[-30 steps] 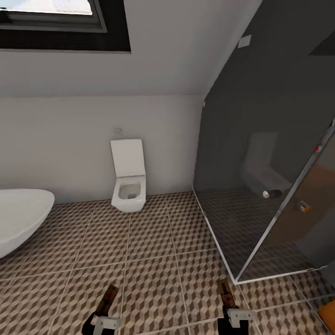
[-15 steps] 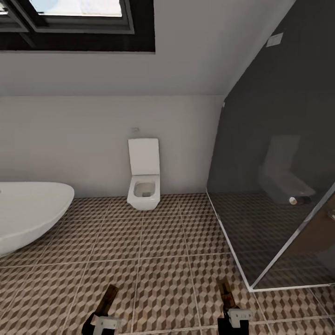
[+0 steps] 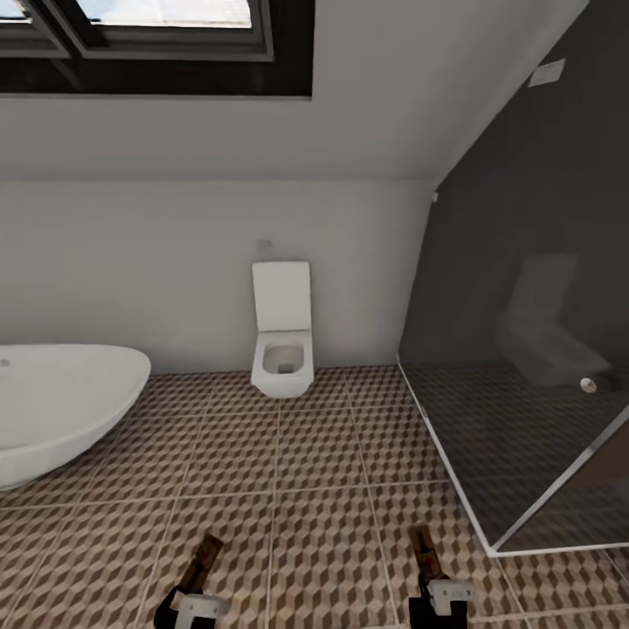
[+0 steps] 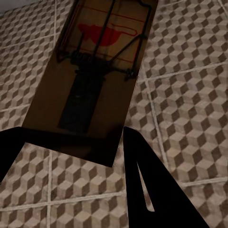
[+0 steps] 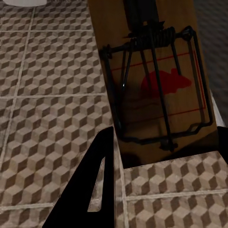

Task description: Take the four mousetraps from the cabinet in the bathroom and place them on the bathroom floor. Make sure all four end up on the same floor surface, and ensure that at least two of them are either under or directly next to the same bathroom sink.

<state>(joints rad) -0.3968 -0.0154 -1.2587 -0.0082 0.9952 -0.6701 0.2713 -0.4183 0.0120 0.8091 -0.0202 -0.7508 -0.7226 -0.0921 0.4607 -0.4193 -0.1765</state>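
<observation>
Head view: cube-patterned bathroom floor point(image 3: 306, 454) spreads before me. My left jaws point(image 3: 194, 601) clench a tan mousetrap point(image 4: 90, 76), dark wire over a red mouse mark; my right jaws point(image 3: 437, 598) clench another mousetrap point(image 5: 156, 85), both above the tiles.

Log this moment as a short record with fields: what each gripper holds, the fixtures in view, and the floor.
left gripper: shut on a flat tan-wood mousetrap with dark wire and a red mouse print
right gripper: shut on a second tan-wood mousetrap
floor: cube-patterned brown, beige and white tiles, both traps held above them
ahead: white wall-hung toilet, lid up
robot's left: oval white bathtub
robot's right: dark glass shower enclosure
above: dark-framed skylight
</observation>
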